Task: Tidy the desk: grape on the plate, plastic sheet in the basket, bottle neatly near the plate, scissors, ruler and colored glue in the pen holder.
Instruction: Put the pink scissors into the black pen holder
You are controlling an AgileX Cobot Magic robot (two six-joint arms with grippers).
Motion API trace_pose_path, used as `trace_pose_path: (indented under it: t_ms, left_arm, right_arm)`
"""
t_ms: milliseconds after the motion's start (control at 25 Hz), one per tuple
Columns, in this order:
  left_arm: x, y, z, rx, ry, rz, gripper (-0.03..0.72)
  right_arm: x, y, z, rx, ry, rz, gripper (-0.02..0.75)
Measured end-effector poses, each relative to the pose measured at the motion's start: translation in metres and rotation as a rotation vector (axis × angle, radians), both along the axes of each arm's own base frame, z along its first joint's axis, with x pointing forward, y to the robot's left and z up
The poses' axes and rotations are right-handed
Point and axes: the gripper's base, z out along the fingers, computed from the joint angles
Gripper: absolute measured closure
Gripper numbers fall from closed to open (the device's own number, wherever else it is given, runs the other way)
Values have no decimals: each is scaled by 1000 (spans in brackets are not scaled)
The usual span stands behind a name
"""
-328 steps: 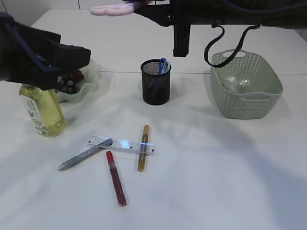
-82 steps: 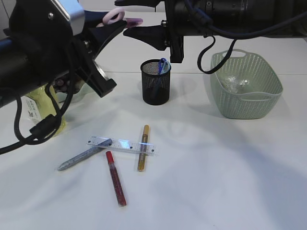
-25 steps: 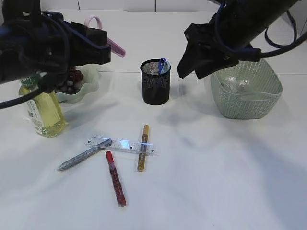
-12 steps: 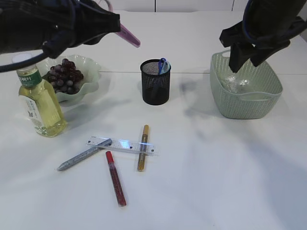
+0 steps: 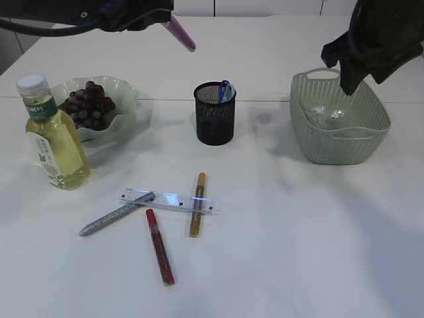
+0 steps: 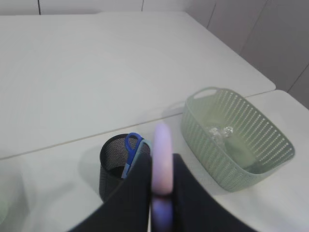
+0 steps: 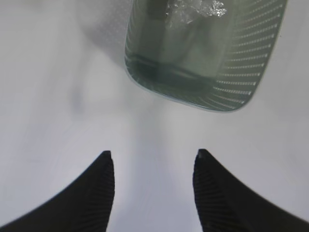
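My left gripper (image 5: 162, 14) is high over the table's far left and is shut on pink scissors (image 5: 181, 33), which point down and right. In the left wrist view the scissors (image 6: 161, 154) sit between the fingers, above the black mesh pen holder (image 6: 118, 164). The pen holder (image 5: 214, 114) holds blue scissors (image 5: 225, 89). My right gripper (image 7: 153, 155) is open and empty beside the green basket (image 7: 203, 72). Grapes (image 5: 85, 105) lie on the green plate (image 5: 127, 93). The bottle (image 5: 54, 140) stands in front of the plate. The plastic sheet (image 5: 323, 116) lies in the basket (image 5: 361, 142).
A clear ruler (image 5: 169, 200) lies at front centre, with a silver glue stick (image 5: 114, 214) and a gold one (image 5: 198, 204) across it. A red glue stick (image 5: 160, 247) lies just in front. My right arm (image 5: 374, 40) hangs over the basket's far side.
The pink scissors passed from my right gripper to my left. My left arm has risen and drawn back, uncovering plate and bottle. My right arm has swung right, over the basket.
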Motion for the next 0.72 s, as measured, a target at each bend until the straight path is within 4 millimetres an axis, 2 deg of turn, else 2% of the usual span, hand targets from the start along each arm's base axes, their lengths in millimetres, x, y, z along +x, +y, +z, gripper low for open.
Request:
trace_pose_path:
  t_ms: [480, 720]
  left_arm:
    - [70, -38, -34, 155, 70, -126, 641]
    - [92, -46, -59, 211, 80, -136, 641]
  right_arm:
    - [2, -9, 2, -108, -26, 0, 321]
    - [3, -11, 3, -138, -33, 0, 320]
